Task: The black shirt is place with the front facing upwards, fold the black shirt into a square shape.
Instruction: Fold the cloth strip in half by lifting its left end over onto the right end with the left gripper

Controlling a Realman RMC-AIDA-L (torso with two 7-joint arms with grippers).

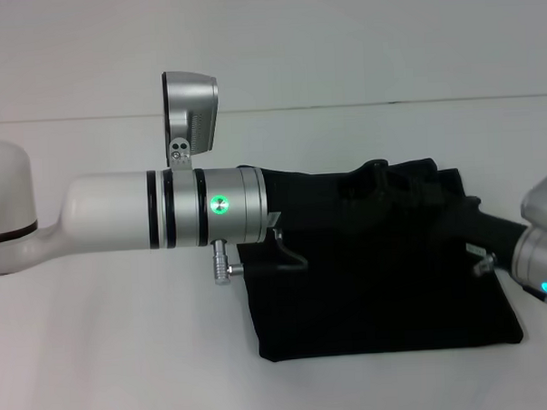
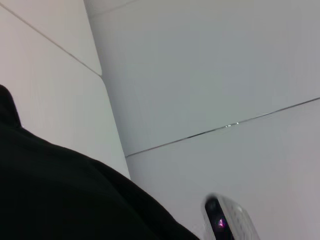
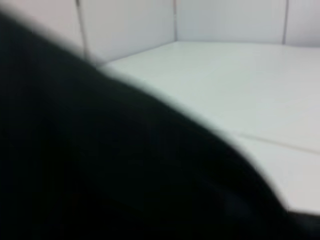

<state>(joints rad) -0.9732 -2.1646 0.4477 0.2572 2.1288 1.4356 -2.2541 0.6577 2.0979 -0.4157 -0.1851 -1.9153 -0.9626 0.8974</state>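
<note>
Oddly, black shirt folds hide both arms' tool tips, but the left grip is closed and the right one open.

the worktop is a plain white surface filling the lower two thirds of the head view. a white wall spans the top of the frame, meeting the worktop along a thin dark horizontal line. lighting is even and diffuse. the right wrist view shows pale wall panels with vertical seams.
</note>
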